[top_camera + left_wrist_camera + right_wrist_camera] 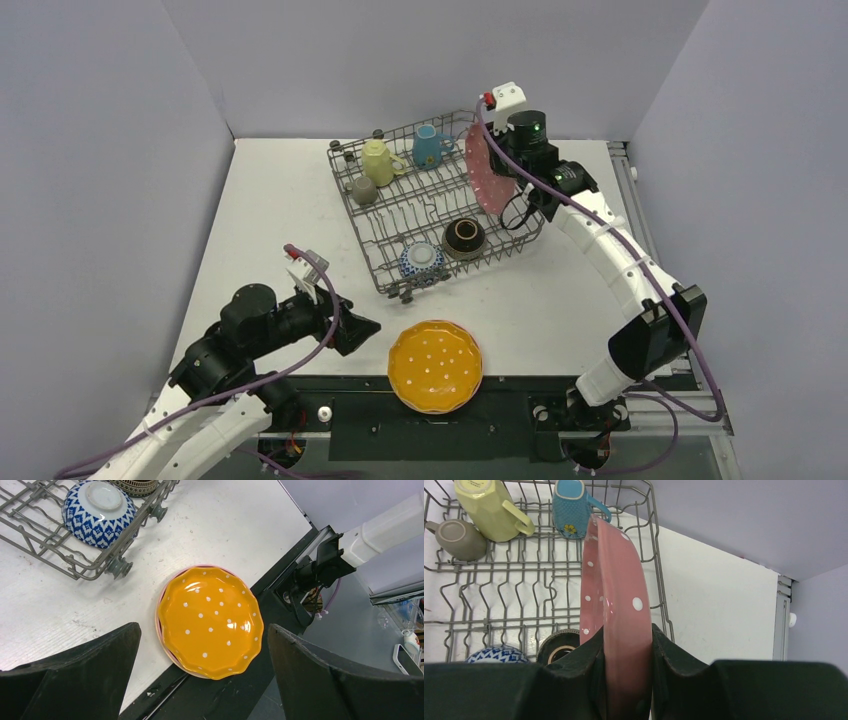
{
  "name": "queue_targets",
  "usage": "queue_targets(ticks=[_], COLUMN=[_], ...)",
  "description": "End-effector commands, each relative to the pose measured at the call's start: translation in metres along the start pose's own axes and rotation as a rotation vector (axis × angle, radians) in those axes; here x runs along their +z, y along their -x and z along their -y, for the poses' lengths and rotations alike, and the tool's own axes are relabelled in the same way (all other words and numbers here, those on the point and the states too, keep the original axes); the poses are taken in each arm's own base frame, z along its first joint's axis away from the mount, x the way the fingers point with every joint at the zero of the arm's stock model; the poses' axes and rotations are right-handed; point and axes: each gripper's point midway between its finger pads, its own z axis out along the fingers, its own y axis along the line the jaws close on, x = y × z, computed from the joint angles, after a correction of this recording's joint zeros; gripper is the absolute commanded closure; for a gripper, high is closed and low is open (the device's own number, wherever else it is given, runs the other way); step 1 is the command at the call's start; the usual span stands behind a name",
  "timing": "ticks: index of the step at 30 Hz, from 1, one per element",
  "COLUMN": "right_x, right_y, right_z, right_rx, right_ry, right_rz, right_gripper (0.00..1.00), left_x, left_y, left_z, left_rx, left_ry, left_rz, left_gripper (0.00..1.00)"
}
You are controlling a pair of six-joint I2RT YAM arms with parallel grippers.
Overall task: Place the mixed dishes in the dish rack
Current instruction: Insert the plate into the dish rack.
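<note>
A white table (280, 220) is seen filling the middle of the overhead view, walled in by pale lilac panels. A large rectangular grey wire dish rack (357, 216) with rows of upright tines is set at an angle in the upper centre of that view.

The right gripper (626, 632) is found at the upper right of the rack. Its black fingers are closed partway, and the rim of a pink white-dotted scalloped plate (616, 580) is clamped between them. The plate is held on edge above the rack's right-hand end; whether it touches the wires cannot be told.

The left gripper (202, 629) is placed at the lower left of the overhead view. Its fingers are spread wide and nothing is held. An orange white-dotted scalloped plate (435, 366) is seen lying flat at the lower centre, partly over the table's black front strip, and the pale rim of another plate (161, 630) is shown beneath it.

In the rack's lower end a dark-brown bowl (464, 238) and a blue-white patterned bowl (421, 259) are lodged side by side, the patterned one turned base up.

At the rack's upper end a pale-yellow mug (378, 161), a light-blue mug (430, 147) and a small grey mug (364, 190) are propped among the tines.
</note>
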Motion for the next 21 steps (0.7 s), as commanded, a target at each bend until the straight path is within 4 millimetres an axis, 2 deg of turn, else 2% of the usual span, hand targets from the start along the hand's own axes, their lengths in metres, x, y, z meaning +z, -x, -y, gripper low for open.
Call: queue_targets(ticks=[1,10,16,21], right_x=[-0.003,0.037,0.073,0.092], right_y=[0.086,0.074,0.056,0.052], right_z=[0.023,0.021,0.018,0.02], right_rx=[0.012,-0.048,-0.068,-0.099], right_ry=[-0.047,-0.059,-0.089,-0.11], right_rz=[0.266,0.218,0.181,0.176], right_gripper=[1.0,1.0,1.0,1.0], left_x=[-0.002,-0.007,-0.008,-0.008], left_y=[0.015,0.021,0.023,0.024], left_z=[0.008,0.005,0.004,0.003], left_rx=[0.036,0.035,0.035,0.036], left_ry=[-0.038,-0.023,-0.021,-0.02], left_rz=[0.061,0.1,0.111,0.117], left_gripper=[0.04,0.04,0.04,0.04])
